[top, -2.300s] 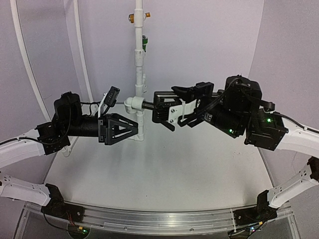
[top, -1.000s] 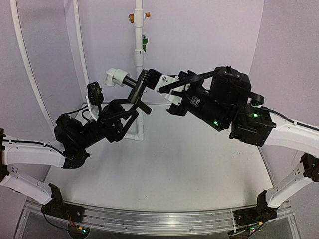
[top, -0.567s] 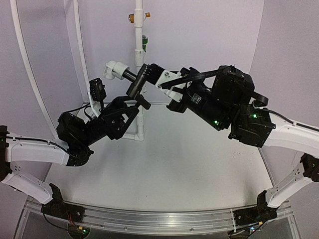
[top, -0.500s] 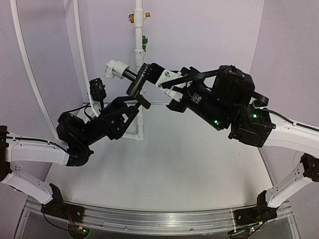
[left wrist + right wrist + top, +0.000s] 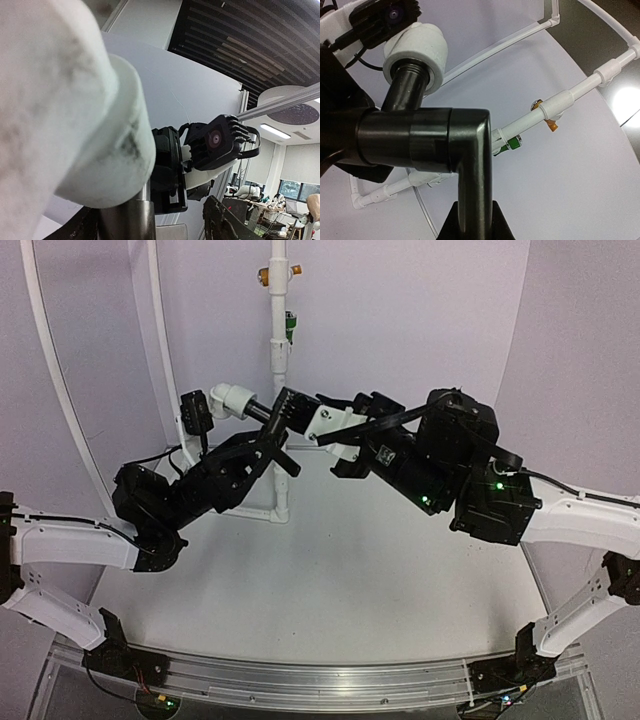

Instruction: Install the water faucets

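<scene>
Task state, top view: the faucet (image 5: pixel 264 410) is off the table (image 5: pixel 350 580), held in the air at upper centre-left of the frame. It sits just left of the tall white pipe (image 5: pixel 279 350).

- Right fingers (image 5: pixel 283 408): clamped on the faucet. In the right wrist view its black elbow body runs down the centre of the frame into them.
- Left fingers (image 5: pixel 225 225): spread. In the left wrist view the stem passes between them, close to the left-of-frame finger and clear of the other. We read this as not gripping.
- Faucet's far end: seated in a white fitting (image 5: pixel 415 47) at the upper left of the right wrist view. Thread rings show at the joint, so we judge it is not screwed fully home.
- The fitting looks apart from the tall pipe, carried only by the faucet.

Done, as far as we can judge: faucet picked up and started into its fitting.

Left to do, in our judgement: tighten the thread, then set the assembly in its place on the pipework. We cannot tell where that place is.

Orange valve (image 5: pixel 264 276) and green valve (image 5: pixel 289 325) sit on the pipe, top centre.

Writing: no brand, label or text is readable in any view. Green indicator lights glow on the right arm.
</scene>
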Robot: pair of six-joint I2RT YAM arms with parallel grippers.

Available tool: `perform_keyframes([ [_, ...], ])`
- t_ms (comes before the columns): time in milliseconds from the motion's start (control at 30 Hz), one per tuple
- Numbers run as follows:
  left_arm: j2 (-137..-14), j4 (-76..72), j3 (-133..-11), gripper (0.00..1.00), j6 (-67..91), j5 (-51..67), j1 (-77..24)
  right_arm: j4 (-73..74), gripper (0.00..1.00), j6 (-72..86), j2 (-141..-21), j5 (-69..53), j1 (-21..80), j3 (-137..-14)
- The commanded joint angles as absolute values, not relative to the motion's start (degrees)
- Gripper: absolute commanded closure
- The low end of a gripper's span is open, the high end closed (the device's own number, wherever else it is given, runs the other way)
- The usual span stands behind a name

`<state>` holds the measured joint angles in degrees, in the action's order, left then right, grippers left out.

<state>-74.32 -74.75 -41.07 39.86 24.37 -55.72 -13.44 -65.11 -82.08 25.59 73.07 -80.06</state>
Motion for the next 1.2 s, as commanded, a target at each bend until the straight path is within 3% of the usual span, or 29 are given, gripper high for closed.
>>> perform_keyframes([
  [0,-74.78,-83.76,-43.42,0.43,40.05,22.57,-55.99,-23.2,1.0,-63.59,-79.95,25.6,73.64,-82.04],
  [500,-69.71,-73.86,-42.55,0.88,17.67,21.04,-55.99,-16.22,1.0,-52.5,-82.51,28.62,73.68,-86.99],
  [1167,-61.37,-54.35,-43.36,0.95,-15.72,13.59,-58.0,-8.13,1.0,-40.3,-84.2,27.34,73.7,-90.66],
])
